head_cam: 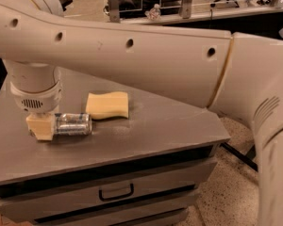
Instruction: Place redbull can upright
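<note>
Camera view: can (74, 124) lies on its side on the left part of the cabinet top (151, 138), long axis running left-right. It is not upright yet.

Sponge (107, 105) sits just beyond the can's right end, on the far side. I cannot tell whether they touch.

My gripper (41, 126) is down at top level, right at the can's left end, under my wrist (34, 86). The fingers show below the wrist, but I cannot tell how far the gripper is spread or closed on the can.

My arm (146, 60) crosses the whole upper view and hides the far part of the top.

Step in hand, as I judge it: secure the can, then turn it up onto its base.

Notes for doing it well:
- A slim, shiny can will likely roll or slip, so I want a square hold across the body, firm but not crushing.
- Lift slightly before rotating, so the rim does not drag on the top.
- Swing the free end away from the sponge. A nudge there could tilt the can.
- Set it down on bare surface to the near right, away from the left edge.
- Release only with the base flat, then leave straight up without brushing it.
</note>
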Robot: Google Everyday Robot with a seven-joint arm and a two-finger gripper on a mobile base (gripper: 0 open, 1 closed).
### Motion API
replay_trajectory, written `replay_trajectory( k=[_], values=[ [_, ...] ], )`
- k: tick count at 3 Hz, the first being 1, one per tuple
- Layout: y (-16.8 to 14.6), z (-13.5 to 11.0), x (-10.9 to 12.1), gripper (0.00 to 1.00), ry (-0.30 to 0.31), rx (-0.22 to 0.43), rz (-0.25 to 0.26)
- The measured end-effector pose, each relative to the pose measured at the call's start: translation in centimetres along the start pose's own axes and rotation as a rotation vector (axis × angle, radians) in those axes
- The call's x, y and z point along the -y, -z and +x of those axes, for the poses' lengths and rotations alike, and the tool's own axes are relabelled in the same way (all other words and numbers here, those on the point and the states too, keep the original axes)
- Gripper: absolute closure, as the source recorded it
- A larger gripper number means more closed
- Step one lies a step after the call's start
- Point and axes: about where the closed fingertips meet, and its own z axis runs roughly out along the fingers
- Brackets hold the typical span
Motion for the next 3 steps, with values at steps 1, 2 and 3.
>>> replay_trajectory(
  k=[1, 2, 3],
  values=[
    [5.2, 2.0, 4.4, 0.87, -0.066, 0.109, 0.094],
    [10.4, 6.6, 8.9, 1.00, -0.144, 0.284, 0.211],
    [11.6, 10.9, 11.5, 1.00, -0.172, 0.430, 0.305]
  ],
)
